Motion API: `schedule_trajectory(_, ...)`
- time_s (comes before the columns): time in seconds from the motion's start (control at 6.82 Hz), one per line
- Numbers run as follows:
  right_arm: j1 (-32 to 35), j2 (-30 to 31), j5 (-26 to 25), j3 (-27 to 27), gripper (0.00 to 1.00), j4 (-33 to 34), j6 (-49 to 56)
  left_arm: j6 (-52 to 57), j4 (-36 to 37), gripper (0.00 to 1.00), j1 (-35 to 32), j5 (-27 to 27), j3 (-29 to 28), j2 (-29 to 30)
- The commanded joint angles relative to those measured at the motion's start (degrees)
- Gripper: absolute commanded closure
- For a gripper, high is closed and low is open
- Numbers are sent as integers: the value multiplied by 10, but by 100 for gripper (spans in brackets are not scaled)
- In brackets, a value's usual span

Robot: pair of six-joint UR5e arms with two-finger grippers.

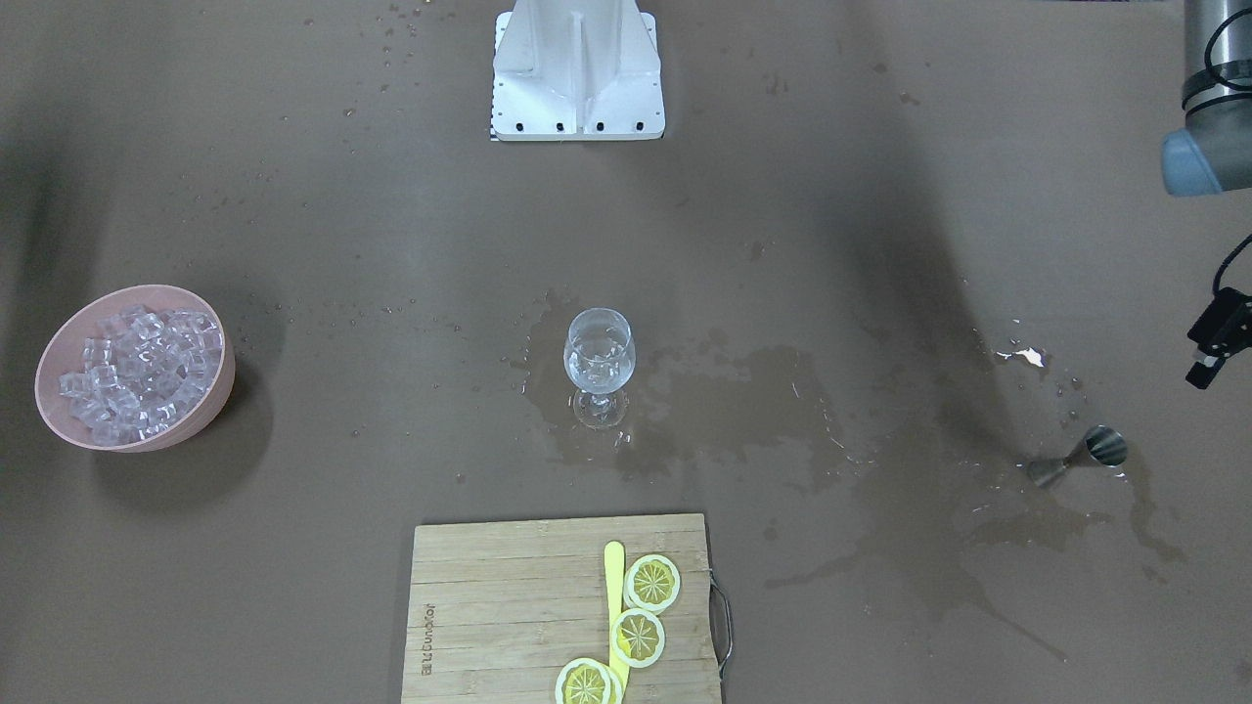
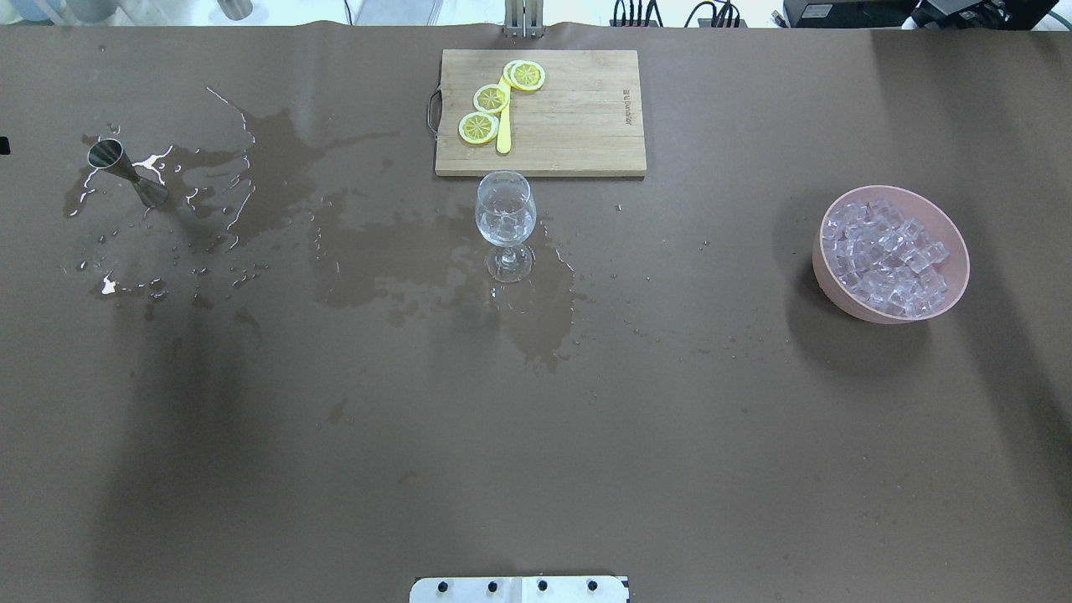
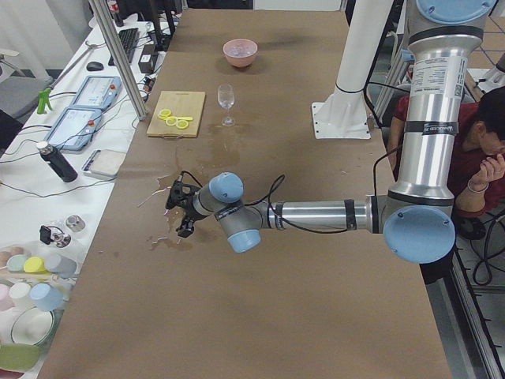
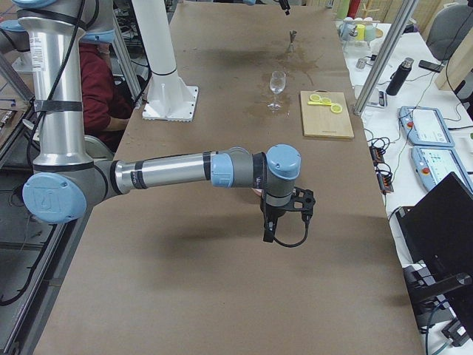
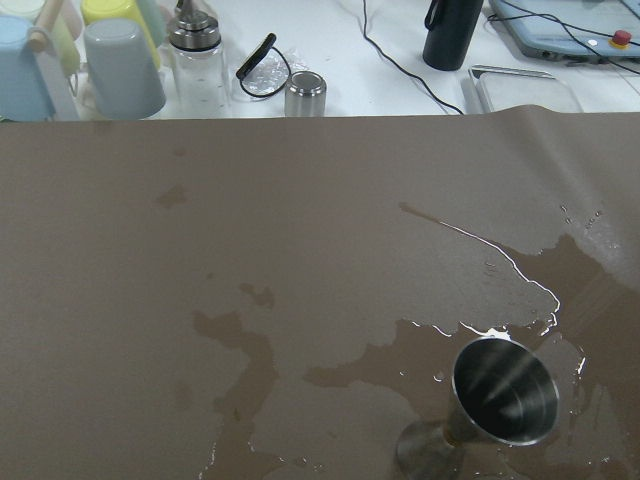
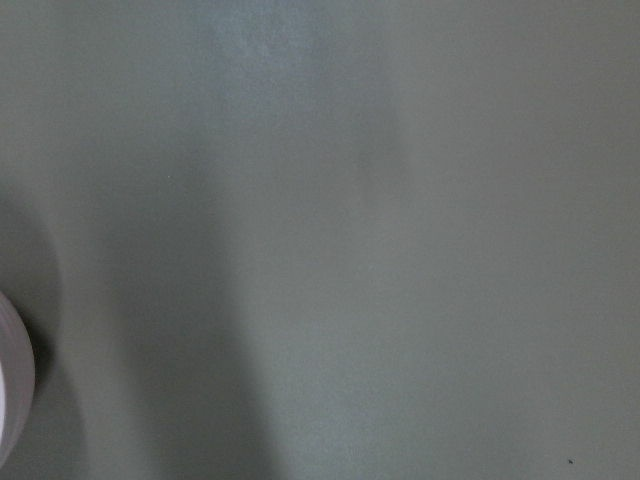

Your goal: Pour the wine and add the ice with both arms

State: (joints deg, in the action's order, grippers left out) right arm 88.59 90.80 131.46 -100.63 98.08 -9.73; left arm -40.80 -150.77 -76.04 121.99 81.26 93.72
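Observation:
A clear wine glass (image 1: 599,357) (image 2: 505,218) stands upright mid-table in a wet patch. It holds something clear and glossy; I cannot tell liquid from ice. A pink bowl (image 1: 51,360) (image 2: 955,289) is heaped with clear ice cubes (image 1: 142,372) (image 2: 889,251). A steel jigger (image 1: 1081,458) (image 2: 126,172) (image 5: 500,392) stands upright and looks empty. My left gripper (image 3: 183,221) hovers near the jigger, its black tip at the front view's edge (image 1: 1213,342); it is open. My right gripper (image 4: 267,231) hangs over bare table near the bowl; it is open.
A bamboo cutting board (image 1: 489,606) (image 2: 578,126) carries four lemon slices (image 2: 490,99) and a yellow stick. Spilled liquid (image 2: 276,159) spreads from the jigger to the glass. The white base bracket (image 1: 577,78) is at the robot's side. Bottles and cups (image 5: 120,60) stand beyond the table's left end.

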Motion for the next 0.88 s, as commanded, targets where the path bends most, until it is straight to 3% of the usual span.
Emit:
schedule_trajectory(0.0,0,38,0,-36,0,1,0,129,145,2,-71,64,7,37)
schedule_trajectory(0.44,0,57,1,-59,0,3,0,208,293,2,-111,96,55,51)
schedule_trajectory(0.73,0,70,3,-65,0,4,-1,210,315,2,-124,133,94,21)
